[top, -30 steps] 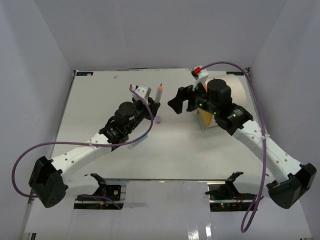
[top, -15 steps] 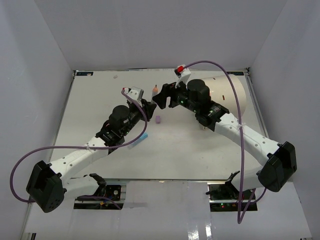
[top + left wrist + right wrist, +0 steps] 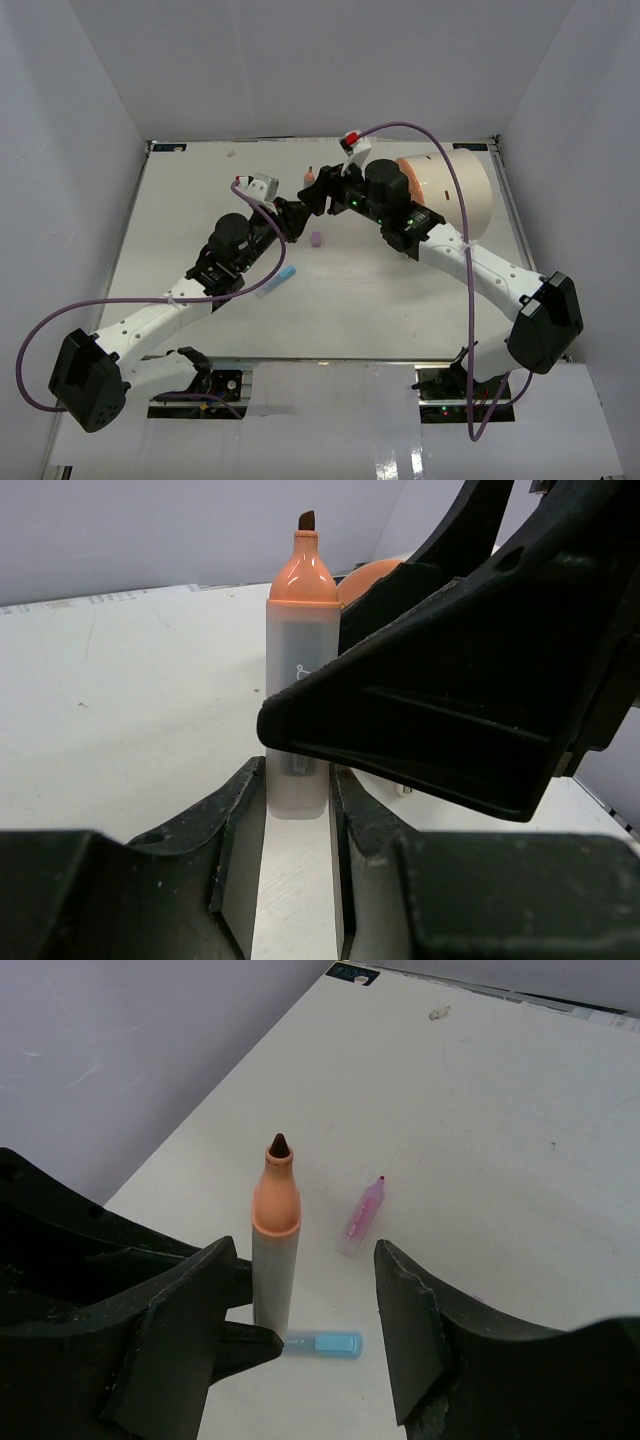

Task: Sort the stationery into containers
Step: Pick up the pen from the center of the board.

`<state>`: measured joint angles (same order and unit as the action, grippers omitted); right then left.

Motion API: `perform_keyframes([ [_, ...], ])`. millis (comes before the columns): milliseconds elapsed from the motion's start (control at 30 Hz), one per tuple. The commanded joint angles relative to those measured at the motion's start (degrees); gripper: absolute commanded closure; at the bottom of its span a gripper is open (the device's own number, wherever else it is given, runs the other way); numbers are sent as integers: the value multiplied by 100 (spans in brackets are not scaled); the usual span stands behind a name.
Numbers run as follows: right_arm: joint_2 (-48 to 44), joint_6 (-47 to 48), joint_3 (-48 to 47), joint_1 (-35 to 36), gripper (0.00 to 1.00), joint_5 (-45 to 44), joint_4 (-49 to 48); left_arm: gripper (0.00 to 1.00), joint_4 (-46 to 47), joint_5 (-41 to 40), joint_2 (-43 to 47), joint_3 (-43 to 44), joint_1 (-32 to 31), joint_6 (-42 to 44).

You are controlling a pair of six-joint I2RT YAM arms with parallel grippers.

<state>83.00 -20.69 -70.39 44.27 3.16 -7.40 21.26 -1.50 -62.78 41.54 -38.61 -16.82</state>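
My left gripper [image 3: 296, 212] is shut on the lower end of a grey marker with an orange neck and dark tip [image 3: 311, 177], and holds it upright above the table. In the left wrist view the marker [image 3: 297, 670] stands between my fingers [image 3: 240, 810]. My right gripper [image 3: 322, 193] is open around the marker's upper part; in the right wrist view the marker [image 3: 275, 1250] sits between its fingers [image 3: 405, 1310], close to the left one. A small pink-purple marker [image 3: 363, 1218] and a blue cap [image 3: 325, 1344] lie on the table below. The cream drum [image 3: 455, 190] lies on its side behind the right arm.
In the top view the pink-purple marker [image 3: 316, 240] lies just right of the left gripper and the blue piece [image 3: 284, 272] lies under the left arm. White walls enclose the white table [image 3: 180, 200] on three sides. Purple cables loop over both arms.
My right gripper has swung left from the drum to the upright marker and now straddles it. My left gripper, still holding the marker, has shifted slightly left.
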Motion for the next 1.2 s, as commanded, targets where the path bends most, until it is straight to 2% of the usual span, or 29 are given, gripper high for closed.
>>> perform_keyframes([
  [0, 32, -41, 8, 73, 37, 45, -499, 88, 186, 141, 161, -76, 20, -111],
  [567, -30, -216, 684, 275, 54, 79, -789, 87, 441, 132, 328, -287, 170, -550],
  [867, -38, -41, 676, 275, 77, 229, -1026, 83, 590, 545, 311, -339, 178, -568],
  [967, -100, 100, 685, 275, 84, 194, -1018, 73, 564, 545, 337, -331, 178, -516],
  [1000, -170, 152, 693, 275, 89, 159, -974, 59, 494, 484, 346, -322, 178, -507],
  [1100, -345, 460, 711, 249, 92, 1, -729, 36, 249, 335, 381, -252, 178, -445],
  [1133, -398, 626, 694, 223, 92, -69, -624, 26, 143, 239, 407, -217, 178, -454],
  [1167, -460, 706, 702, 196, 92, -139, -518, 21, 55, 116, 433, -190, 178, -471],
])
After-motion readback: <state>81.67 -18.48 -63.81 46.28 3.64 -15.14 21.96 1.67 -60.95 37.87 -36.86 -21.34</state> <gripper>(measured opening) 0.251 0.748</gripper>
